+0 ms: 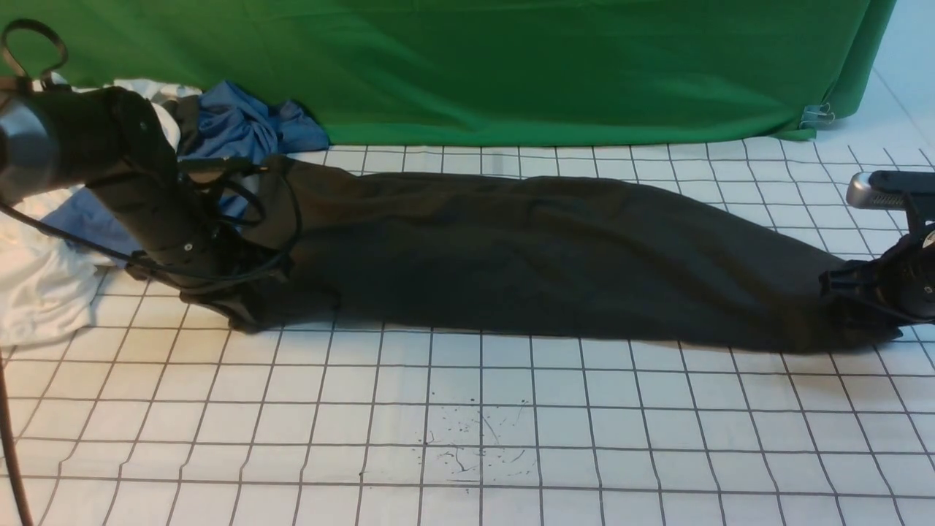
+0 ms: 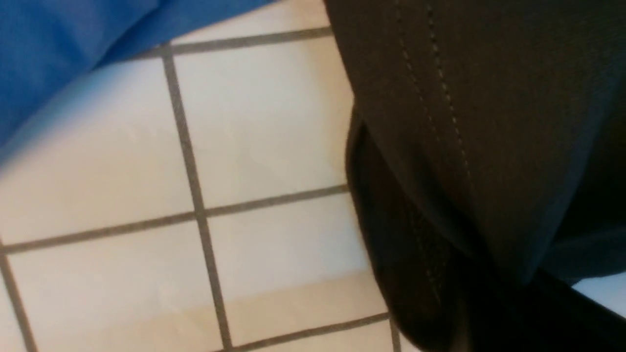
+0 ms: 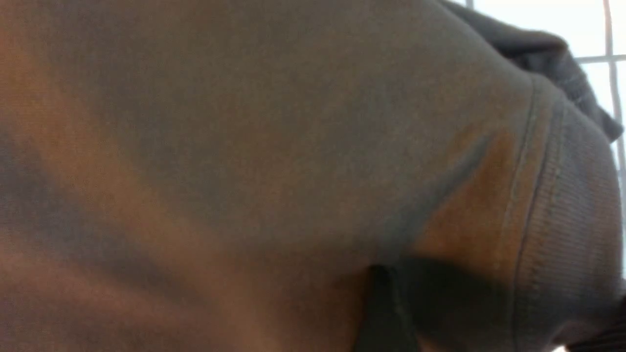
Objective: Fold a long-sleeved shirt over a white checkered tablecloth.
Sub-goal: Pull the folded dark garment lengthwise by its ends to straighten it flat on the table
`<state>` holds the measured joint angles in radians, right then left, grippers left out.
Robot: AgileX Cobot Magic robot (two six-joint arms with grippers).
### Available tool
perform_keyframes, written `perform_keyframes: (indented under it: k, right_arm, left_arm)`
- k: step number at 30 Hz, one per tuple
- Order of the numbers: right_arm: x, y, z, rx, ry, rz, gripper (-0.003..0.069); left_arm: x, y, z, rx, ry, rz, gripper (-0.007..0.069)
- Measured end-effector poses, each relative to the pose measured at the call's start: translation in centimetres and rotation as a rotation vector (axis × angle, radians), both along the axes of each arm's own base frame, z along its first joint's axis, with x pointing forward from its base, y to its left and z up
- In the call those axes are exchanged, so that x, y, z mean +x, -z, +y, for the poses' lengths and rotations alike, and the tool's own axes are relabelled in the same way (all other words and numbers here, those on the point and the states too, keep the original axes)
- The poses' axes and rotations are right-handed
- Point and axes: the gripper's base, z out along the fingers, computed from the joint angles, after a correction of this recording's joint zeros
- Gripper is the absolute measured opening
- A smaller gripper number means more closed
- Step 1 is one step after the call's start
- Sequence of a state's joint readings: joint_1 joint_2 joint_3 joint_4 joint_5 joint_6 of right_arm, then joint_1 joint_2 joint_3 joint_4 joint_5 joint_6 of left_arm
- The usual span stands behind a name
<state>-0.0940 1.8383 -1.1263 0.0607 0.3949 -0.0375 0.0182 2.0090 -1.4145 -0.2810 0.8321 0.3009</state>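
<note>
The long-sleeved shirt (image 1: 555, 256) lies as a long dark band across the white checkered tablecloth (image 1: 467, 424). My left gripper (image 1: 230, 292) is down at the shirt's left end. In the left wrist view a stitched hem of the shirt (image 2: 479, 122) runs into the jaws, which are shut on it, with tablecloth (image 2: 264, 127) beside. My right gripper (image 1: 851, 288) sits at the shirt's right end. The right wrist view is filled by the shirt (image 3: 244, 146) and its ribbed collar (image 3: 562, 195). The cloth hides those jaws.
A blue garment (image 1: 248, 124) and white garments (image 1: 36, 285) are heaped at the far left, behind my left arm. The green backdrop (image 1: 511, 66) closes off the back edge. Small ink marks (image 1: 475, 438) dot the tablecloth near the front.
</note>
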Motion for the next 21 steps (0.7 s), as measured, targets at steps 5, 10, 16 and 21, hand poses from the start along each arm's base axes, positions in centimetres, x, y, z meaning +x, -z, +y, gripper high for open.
perform_keyframes:
  k: [5, 10, 16, 21]
  right_arm:
    - [0.0, 0.0, -0.1, -0.01, -0.006, -0.004, 0.0438]
    - [-0.2, 0.0, -1.7, -0.017, 0.027, 0.0, 0.0421]
    - [-0.5, 0.1, -2.1, -0.034, -0.003, 0.027, 0.017]
    - [-0.4, 0.1, -2.1, -0.042, -0.022, 0.029, 0.0057]
  left_arm:
    - [0.1, -1.3, 0.2, 0.029, 0.034, -0.042, -0.0029]
    - [0.8, -4.7, 0.3, 0.064, 0.088, -0.096, -0.0029]
    - [0.8, -5.4, 0.3, 0.076, 0.127, -0.087, -0.0029]
    - [0.5, -5.3, 0.4, 0.082, 0.15, -0.054, -0.0029]
